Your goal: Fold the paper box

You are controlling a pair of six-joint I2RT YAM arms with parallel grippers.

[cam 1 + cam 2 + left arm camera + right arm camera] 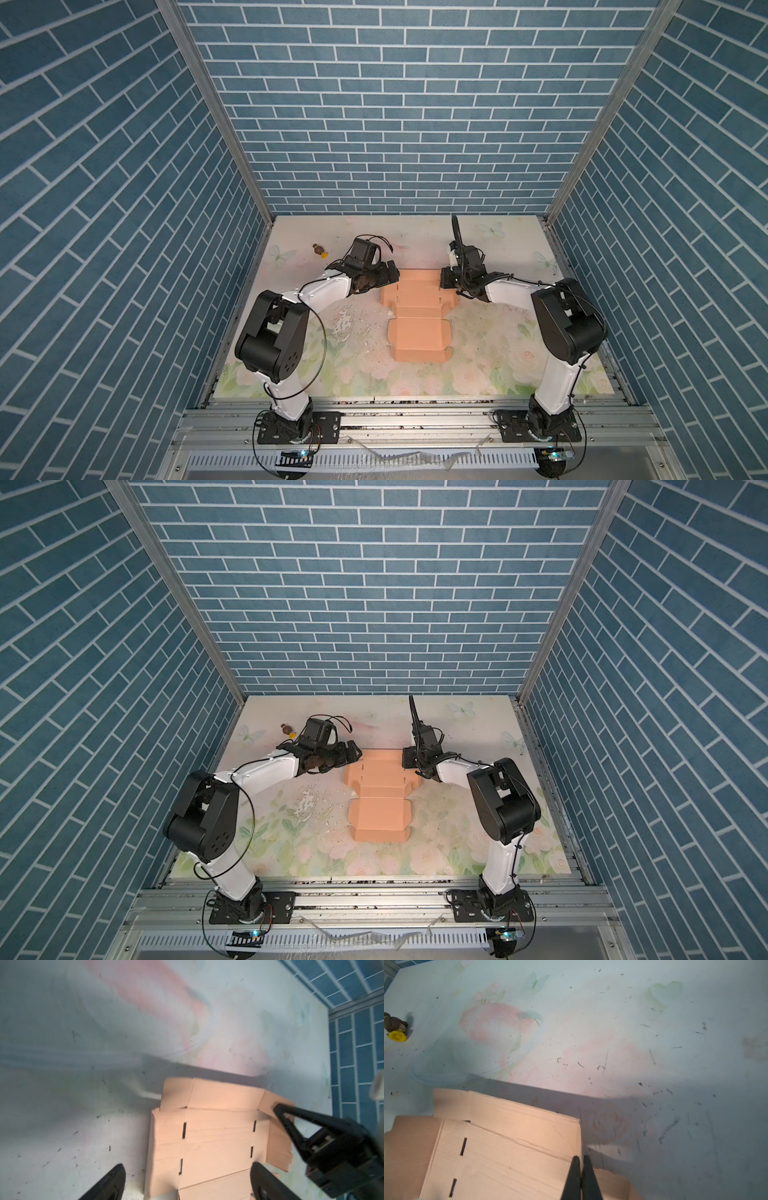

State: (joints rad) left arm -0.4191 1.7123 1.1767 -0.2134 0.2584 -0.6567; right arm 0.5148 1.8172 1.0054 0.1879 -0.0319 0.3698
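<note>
The paper box is a peach die-cut sheet lying mostly flat in the middle of the floral mat in both top views. My left gripper hovers at its far left edge. It is open, and its two fingers straddle the slotted panel in the left wrist view, touching nothing. My right gripper is at the far right edge, shut on a side flap that stands raised. Its tips pinch that flap's corner.
A tiny brown-and-yellow object lies on the mat at the far left, behind the left arm. A worn, flaking patch marks the mat left of the sheet. Blue brick walls close in the back and both sides.
</note>
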